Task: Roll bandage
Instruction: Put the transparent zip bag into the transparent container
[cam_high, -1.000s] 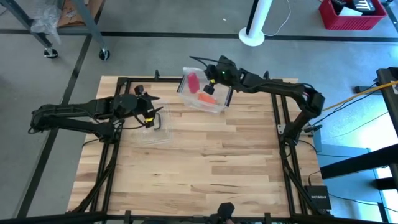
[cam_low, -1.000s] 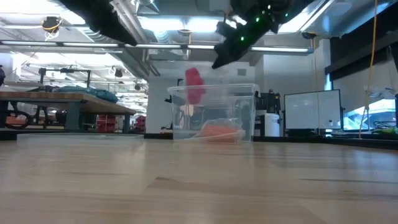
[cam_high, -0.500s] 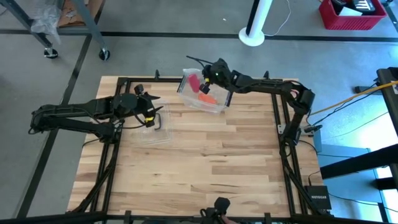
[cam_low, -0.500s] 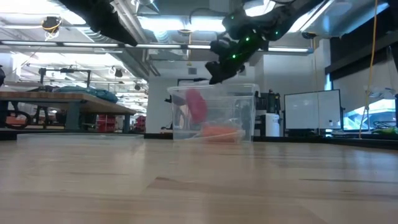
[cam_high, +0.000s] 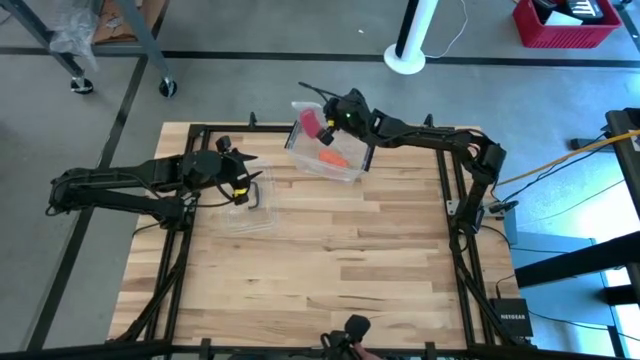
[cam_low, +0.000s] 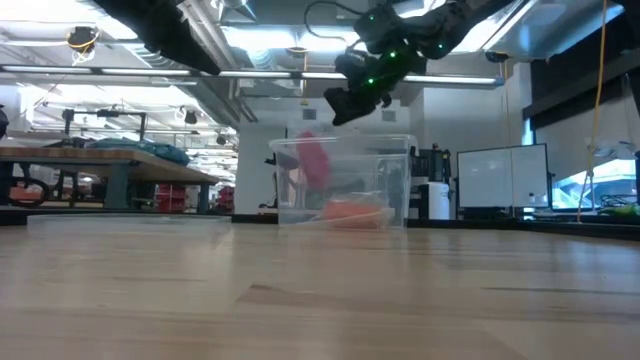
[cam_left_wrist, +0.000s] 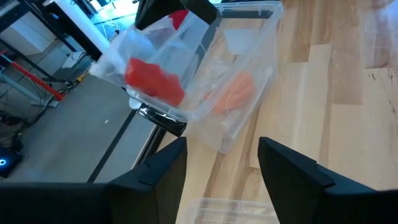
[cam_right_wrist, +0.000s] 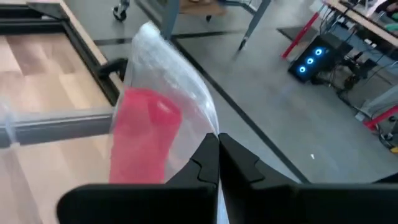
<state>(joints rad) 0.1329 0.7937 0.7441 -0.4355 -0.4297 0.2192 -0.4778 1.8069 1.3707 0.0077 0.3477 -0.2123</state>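
the bandage (cam_right_wrist: 144, 134) is a red cloth roll sealed inside a crinkly clear plastic bag (cam_right_wrist: 180, 93), hanging over the clear plastic bin (cam_high: 330, 160) at the desk's (cam_high: 320, 260) far edge; the right claw (cam_high: 328, 128) is pinched fully shut on the bag's film, likely so the bag can be drawn out of the bin; an orange-red lump (cam_low: 350, 212) rests on the bin's floor; the left claw (cam_left_wrist: 217, 162) hangs partly open and empty near the desk's left edge, above a clear lid (cam_high: 240, 215), probably waiting.

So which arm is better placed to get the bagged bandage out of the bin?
Right. Its jaws are shut on the plastic bag holding the bandage above the clear bin; the left gripper waits open, apart.
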